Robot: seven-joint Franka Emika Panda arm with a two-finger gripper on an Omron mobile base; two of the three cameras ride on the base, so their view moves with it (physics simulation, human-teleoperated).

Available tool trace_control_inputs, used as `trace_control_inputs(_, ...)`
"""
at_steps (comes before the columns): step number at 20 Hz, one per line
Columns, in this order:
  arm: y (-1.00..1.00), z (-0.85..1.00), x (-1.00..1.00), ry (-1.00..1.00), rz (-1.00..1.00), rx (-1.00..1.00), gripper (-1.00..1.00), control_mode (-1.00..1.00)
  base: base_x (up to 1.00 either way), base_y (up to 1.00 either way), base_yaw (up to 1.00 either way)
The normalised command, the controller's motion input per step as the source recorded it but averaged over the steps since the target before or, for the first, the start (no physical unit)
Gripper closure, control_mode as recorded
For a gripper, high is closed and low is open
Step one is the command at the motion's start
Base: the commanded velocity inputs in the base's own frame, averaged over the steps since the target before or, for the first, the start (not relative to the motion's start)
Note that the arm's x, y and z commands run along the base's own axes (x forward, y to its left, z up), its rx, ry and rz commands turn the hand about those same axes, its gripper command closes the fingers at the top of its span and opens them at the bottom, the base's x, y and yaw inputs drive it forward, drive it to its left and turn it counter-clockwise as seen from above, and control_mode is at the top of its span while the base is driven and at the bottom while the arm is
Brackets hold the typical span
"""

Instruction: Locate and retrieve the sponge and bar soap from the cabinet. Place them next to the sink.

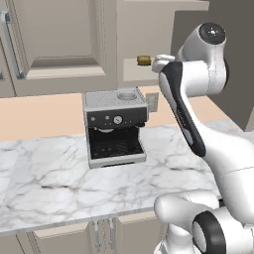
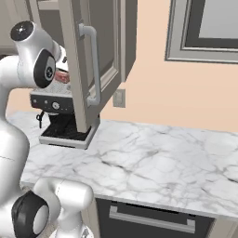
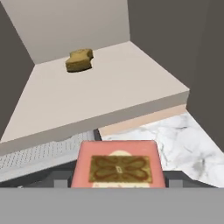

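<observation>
The pinkish-red bar soap [image 3: 118, 168], with a gold ornament on its top face, sits between my gripper's [image 3: 118, 180] two dark fingertips at the bottom of the hand view; the gripper is shut on it. A sliver of the soap [image 2: 63, 76] shows red beside the arm, above the coffee machine. The yellowish-tan sponge [image 3: 79, 60] lies at the back of the open cabinet's shelf [image 3: 100, 94], well beyond the soap. That sponge [image 1: 144, 60] also shows just left of my white hand. The cabinet door [image 2: 88, 60] stands swung open. The sink is out of view.
A grey coffee machine [image 1: 115, 126] stands on the marble counter [image 1: 59, 183] right below the open cabinet and my hand. The open door with its bar handle [image 2: 95, 65] juts out over the counter. A wall outlet [image 2: 119, 98] is on the peach wall.
</observation>
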Motion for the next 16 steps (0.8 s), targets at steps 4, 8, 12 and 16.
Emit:
trace_control_inputs(4,-0.01,0.0,-1.0,-0.03,0.0,0.0,1.0,-1.0,0.0,0.0,0.0)
trace_control_inputs(8,-0.11,0.0,-1.0,-0.05,0.0,0.0,1.0,-1.0,0.0,0.0,0.0)
trace_control_inputs(12,-0.05,-0.02,-1.0,-0.02,0.0,0.0,1.0,-1.0,0.0,0.0,0.0)
trace_control_inputs(16,0.0,-0.06,-1.0,-0.01,0.01,0.0,1.0,-1.0,0.0,0.0,0.0)
